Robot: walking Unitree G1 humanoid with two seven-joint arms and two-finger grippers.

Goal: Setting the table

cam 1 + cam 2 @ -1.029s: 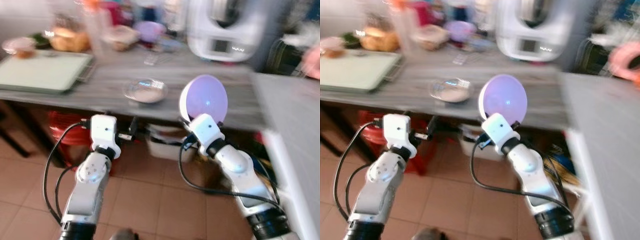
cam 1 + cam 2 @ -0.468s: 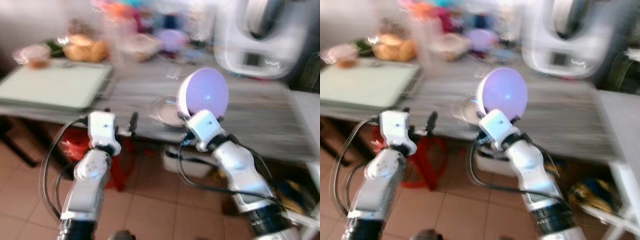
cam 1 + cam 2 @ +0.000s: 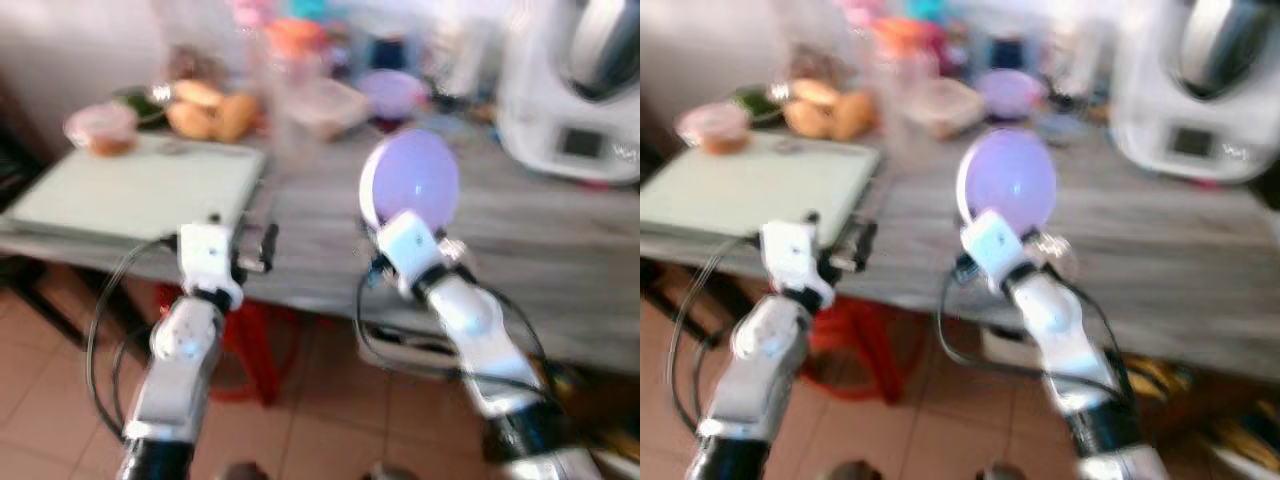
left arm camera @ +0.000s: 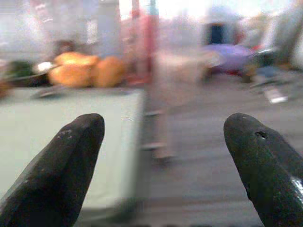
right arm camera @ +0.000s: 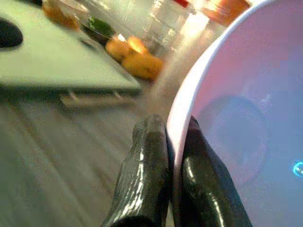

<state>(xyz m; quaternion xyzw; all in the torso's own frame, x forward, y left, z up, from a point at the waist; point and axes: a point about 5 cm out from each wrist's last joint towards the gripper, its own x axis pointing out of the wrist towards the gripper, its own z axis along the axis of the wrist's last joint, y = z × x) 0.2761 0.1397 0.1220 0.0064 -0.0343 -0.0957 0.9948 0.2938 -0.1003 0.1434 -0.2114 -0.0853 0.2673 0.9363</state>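
We had the right gripper (image 5: pixel 173 177) pinched on the rim of the lilac bowl (image 3: pixel 410 183), one finger either side, holding it up on edge over the near part of the grey wooden table (image 3: pixel 560 215), hollow side facing us. Our left gripper (image 4: pixel 163 137) was spread wide with nothing between its fingers, raised at the table's front edge just beside the pale green tray (image 3: pixel 140 185). Frames were blurred; at the back of the table we made out mangoes (image 3: pixel 208 110), a second lilac bowl (image 3: pixel 395 92) and a white kitchen machine (image 3: pixel 580 90).
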